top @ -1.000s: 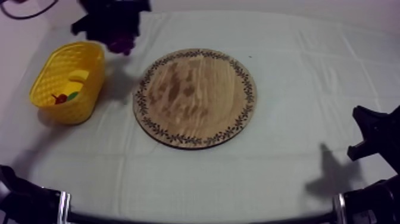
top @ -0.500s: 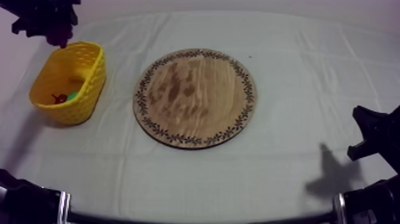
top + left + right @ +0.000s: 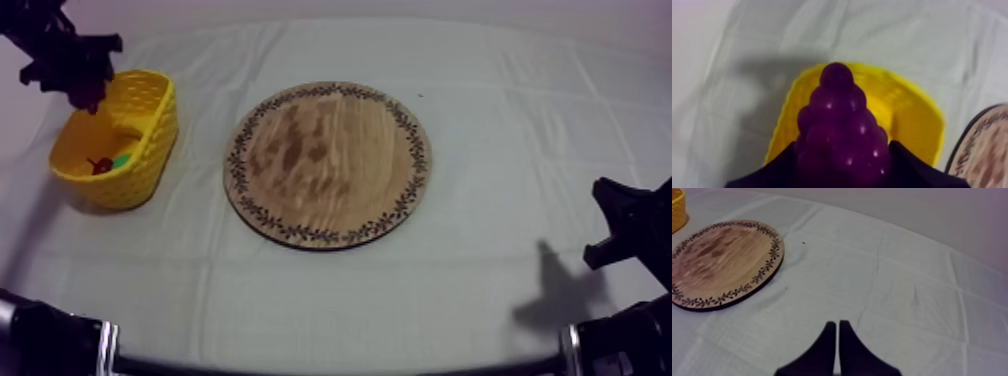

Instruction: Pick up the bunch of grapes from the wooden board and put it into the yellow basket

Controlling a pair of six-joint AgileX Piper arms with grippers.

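My left gripper (image 3: pixel 82 88) hangs over the far rim of the yellow basket (image 3: pixel 150 140) at the table's left. In the left wrist view, my left gripper (image 3: pixel 842 152) is shut on the purple bunch of grapes (image 3: pixel 842 125), which hangs above the basket's (image 3: pixel 919 107) open inside. The round wooden board (image 3: pixel 328 163) with its patterned rim lies bare at the table's middle. My right gripper (image 3: pixel 622 228) rests low at the right side. In the right wrist view, my right gripper (image 3: pixel 837 325) is shut as a narrow wedge with nothing in it.
Inside the basket lie a small red fruit (image 3: pixel 99 165) and something green (image 3: pixel 121 160). The board's edge (image 3: pixel 982 145) shows beside the basket. Bare cloth spreads right of the board (image 3: pixel 722 263), and the basket's corner (image 3: pixel 677 208) lies beyond it.
My left arm has carried the grapes leftward, from beside the basket's right rim to above its far-left rim. The right arm has stayed still.
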